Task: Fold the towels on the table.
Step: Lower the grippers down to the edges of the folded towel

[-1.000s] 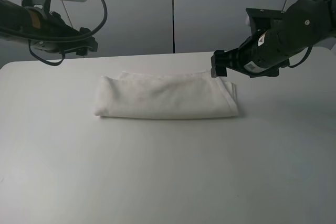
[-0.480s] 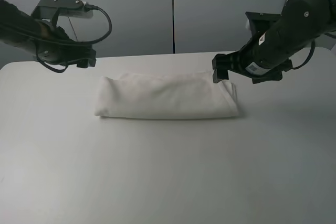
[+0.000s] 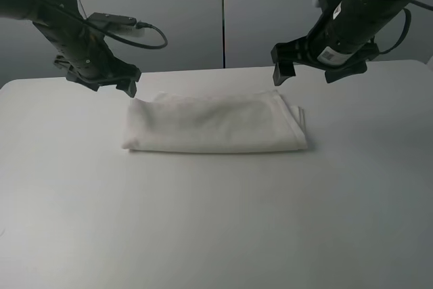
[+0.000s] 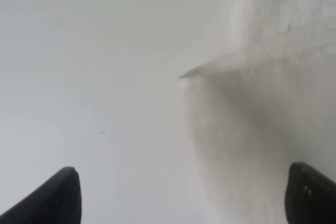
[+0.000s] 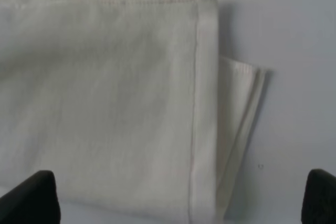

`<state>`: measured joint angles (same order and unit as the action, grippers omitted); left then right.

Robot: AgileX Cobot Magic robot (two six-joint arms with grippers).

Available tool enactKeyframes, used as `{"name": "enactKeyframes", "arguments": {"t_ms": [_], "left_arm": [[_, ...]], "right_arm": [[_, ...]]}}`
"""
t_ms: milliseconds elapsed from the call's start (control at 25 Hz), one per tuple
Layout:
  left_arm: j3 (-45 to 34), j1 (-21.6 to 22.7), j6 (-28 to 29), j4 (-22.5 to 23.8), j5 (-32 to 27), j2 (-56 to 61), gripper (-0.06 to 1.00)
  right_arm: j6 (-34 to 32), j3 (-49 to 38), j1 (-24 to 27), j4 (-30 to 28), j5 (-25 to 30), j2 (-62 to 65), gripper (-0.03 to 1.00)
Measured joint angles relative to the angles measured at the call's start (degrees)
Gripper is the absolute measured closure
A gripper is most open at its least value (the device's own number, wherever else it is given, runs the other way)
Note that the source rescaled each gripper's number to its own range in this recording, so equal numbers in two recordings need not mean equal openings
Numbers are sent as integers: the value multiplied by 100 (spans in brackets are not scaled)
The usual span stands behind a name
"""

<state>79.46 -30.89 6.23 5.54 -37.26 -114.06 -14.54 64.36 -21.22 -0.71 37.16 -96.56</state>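
A white towel [image 3: 213, 123] lies folded into a long strip on the white table [image 3: 216, 221], a little back of the middle. My left gripper [image 3: 127, 80] hovers open just above and behind the strip's left end; its wrist view shows a towel [image 4: 262, 103] corner between the wide-apart fingertips [image 4: 60, 195]. Open as well, my right gripper [image 3: 283, 72] hangs above the strip's right end. In the right wrist view, the towel [image 5: 121, 103] shows its stacked layers and hemmed edges, with the fingertips [image 5: 31, 198] spread at both sides. Neither gripper holds anything.
Grey wall panels stand behind the table. Bare white tabletop stretches in front of the towel and to both sides, and the rounded back left corner [image 3: 10, 84] shows.
The left arm has swung right and down to the towel's left end. The right gripper has lifted off the towel's right end and now hangs a little higher.
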Motion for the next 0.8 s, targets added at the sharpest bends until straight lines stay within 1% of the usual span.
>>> {"name": "enactKeyframes", "arguments": {"t_ms": [80, 160, 200, 240, 360, 600, 800], "left_arm": [[287, 180, -513, -835, -184, -233, -5], [496, 397, -1030, -1545, -373, -442, -5], [589, 509, -1210, -1838, -505, -531, -5], [666, 599, -1391, -2008, -639, -598, -5], [764, 733, -1594, -2201, -794, -748, -5], [829, 743, -1685, -2210, -843, -850, -5], [1193, 743, -1685, -2135, -1217, -1227, -5]], "right_arm": [[0, 39, 0, 0, 118, -11, -3], [0, 59, 0, 0, 232, -45, -3], [0, 61, 0, 0, 262, -84, -3], [0, 76, 0, 0, 298, -133, -3], [23, 100, 0, 0, 351, -290, -3], [53, 100, 0, 36, 364, -500, -3], [121, 108, 0, 71, 375, -656, -3]]}}
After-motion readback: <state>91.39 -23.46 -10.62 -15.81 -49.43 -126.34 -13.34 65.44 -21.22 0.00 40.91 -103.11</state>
